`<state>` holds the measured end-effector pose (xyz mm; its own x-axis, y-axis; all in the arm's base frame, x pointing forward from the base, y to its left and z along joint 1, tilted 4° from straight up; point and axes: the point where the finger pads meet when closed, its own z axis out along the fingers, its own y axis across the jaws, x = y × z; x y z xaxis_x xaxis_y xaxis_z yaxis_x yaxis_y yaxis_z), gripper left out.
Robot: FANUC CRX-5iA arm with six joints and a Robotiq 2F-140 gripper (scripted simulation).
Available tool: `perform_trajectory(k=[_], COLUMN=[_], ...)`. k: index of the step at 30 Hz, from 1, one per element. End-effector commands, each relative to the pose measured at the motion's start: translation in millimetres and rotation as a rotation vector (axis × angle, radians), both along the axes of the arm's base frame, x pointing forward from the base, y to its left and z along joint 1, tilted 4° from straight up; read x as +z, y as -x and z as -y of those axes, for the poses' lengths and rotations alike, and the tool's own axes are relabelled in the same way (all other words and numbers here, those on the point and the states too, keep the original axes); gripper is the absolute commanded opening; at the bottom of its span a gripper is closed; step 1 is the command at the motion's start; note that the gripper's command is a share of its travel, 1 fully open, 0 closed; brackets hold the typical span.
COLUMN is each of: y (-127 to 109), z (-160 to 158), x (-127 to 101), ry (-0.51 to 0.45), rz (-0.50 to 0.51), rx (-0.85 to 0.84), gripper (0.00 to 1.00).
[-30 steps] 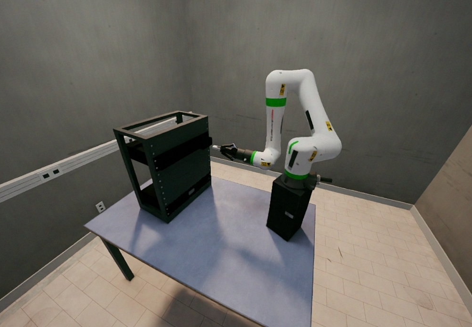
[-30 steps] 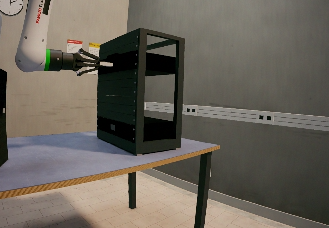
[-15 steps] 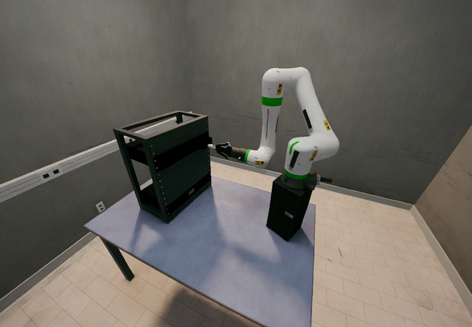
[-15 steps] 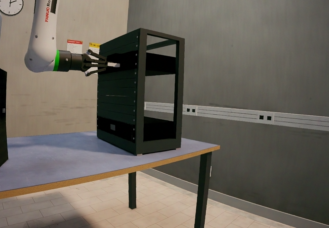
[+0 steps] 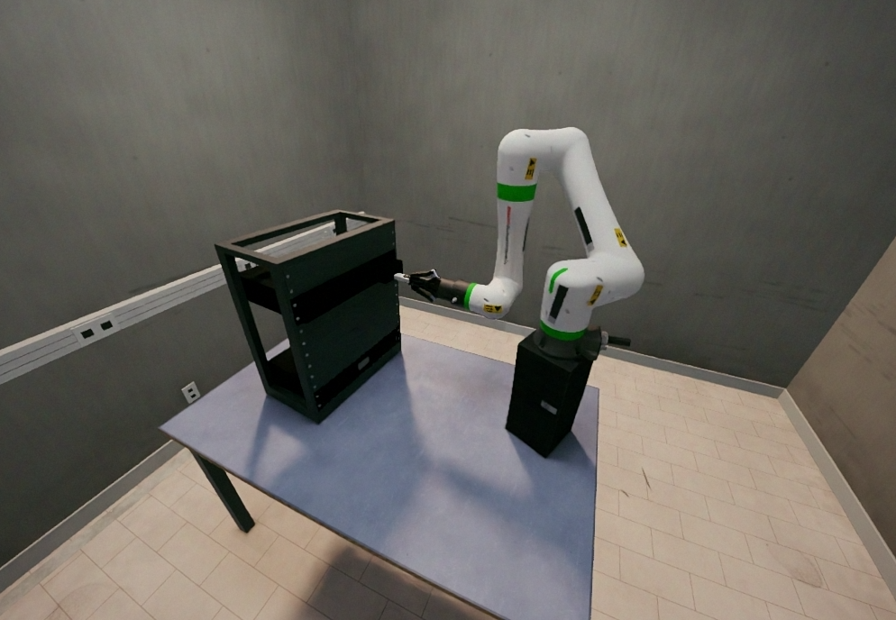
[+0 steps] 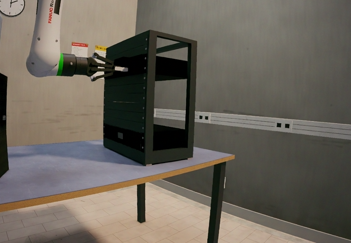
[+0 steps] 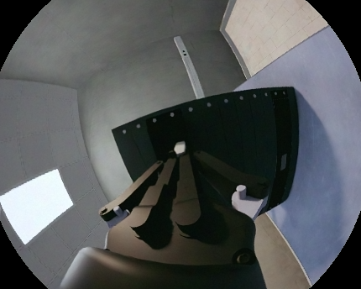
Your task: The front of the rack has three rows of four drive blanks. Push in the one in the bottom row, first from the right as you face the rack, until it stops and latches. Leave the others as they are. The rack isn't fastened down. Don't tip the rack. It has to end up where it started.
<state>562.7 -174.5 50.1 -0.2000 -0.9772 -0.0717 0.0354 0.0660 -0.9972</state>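
Black rack [image 6: 150, 94] stands upright on blue-grey table [image 6: 67, 171], near far end. Front face carries stacked dark panels; individual drive blanks not distinguishable in any view. Pincer [image 6: 121, 69] level with upper part of front face, toward edge nearer exterior camera, fingers pressed together, nothing pinched. White fingertips [image 5: 399, 278] at or just beside rack front; contact cannot be confirmed. Bottom row of front lies well below pincer. Wrist view: own linkage hides part of rack front [image 7: 228, 126].
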Motion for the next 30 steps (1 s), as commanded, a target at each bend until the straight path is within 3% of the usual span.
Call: perform_trajectory(k=[1,30], y=[-0.1,-9.9], z=[0.1,2.2], x=[0.6,0.8], ry=[0.001,0.001], rz=[0.001,0.001], rx=[0.0,0.0], gripper=[0.1,0.1])
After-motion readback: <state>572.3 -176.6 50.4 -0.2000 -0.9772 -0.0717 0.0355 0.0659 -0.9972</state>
